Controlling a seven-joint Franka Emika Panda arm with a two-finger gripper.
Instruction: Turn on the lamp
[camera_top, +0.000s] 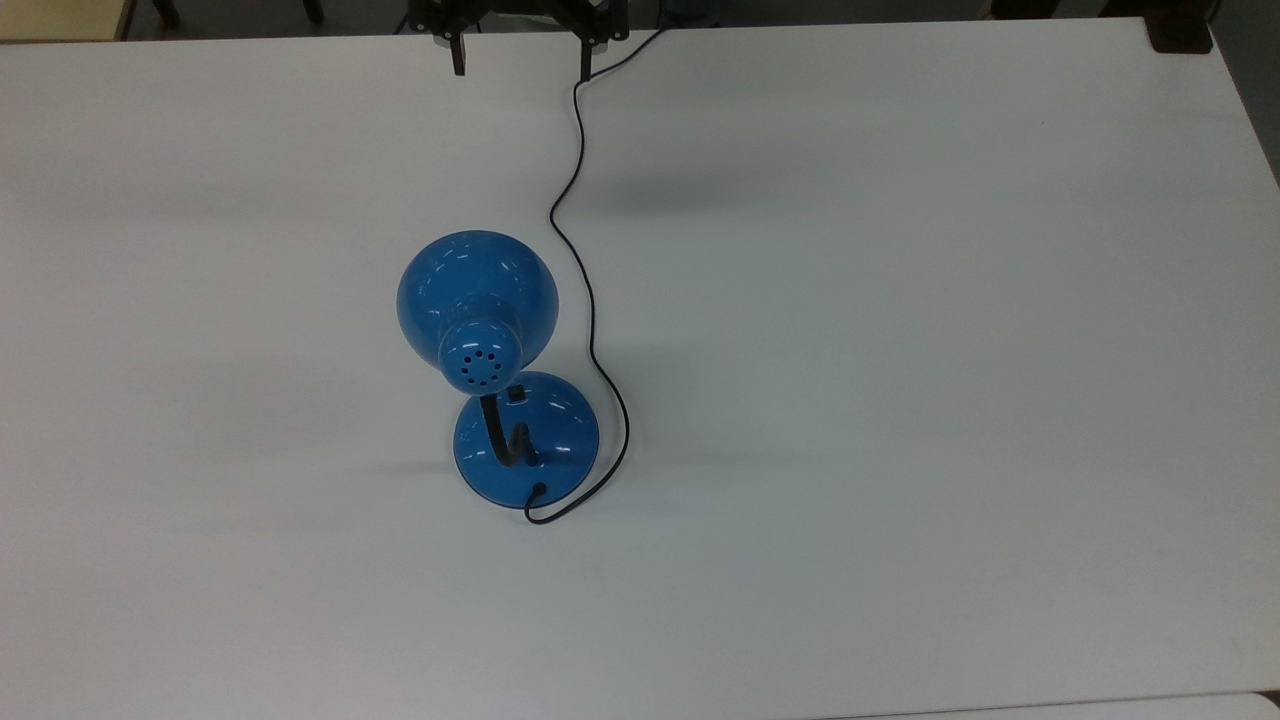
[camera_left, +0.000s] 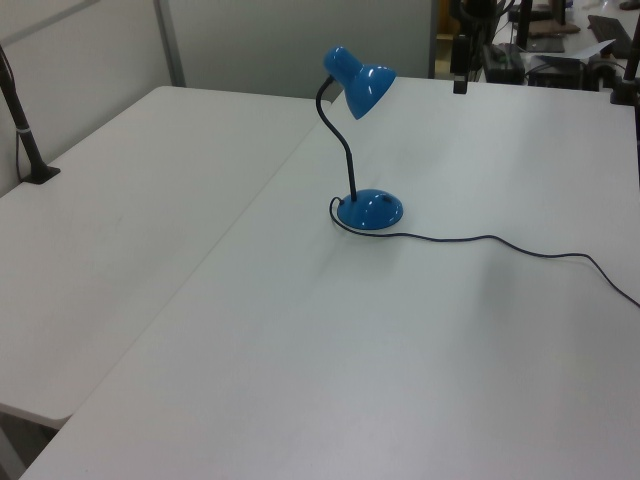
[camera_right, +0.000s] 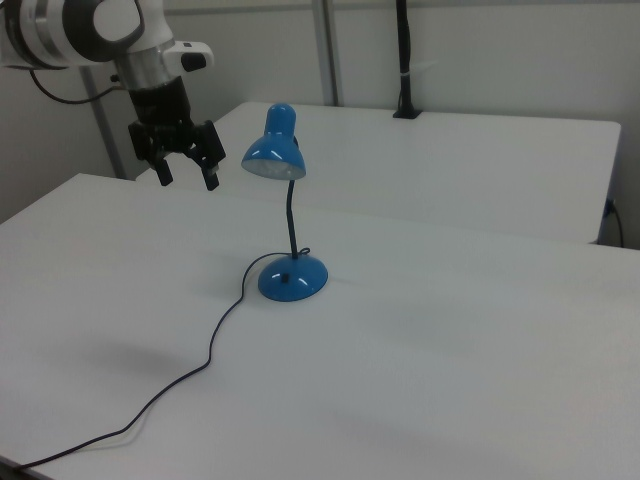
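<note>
No readable text, no labels, no brand marks, no numbers on anything in view

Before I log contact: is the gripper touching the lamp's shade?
Apart. In the right view, the open gripper hangs beside the lamp's shade, with bare background between them.

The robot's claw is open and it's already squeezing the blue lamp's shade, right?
Not quite. The gripper is open, jaws spread, but it is not squeezing anything. In the right view it hangs in the air to the right view's left of the blue lamp's shade, with a clear gap between them. The lamp stands alone on the white table, untouched.
</note>
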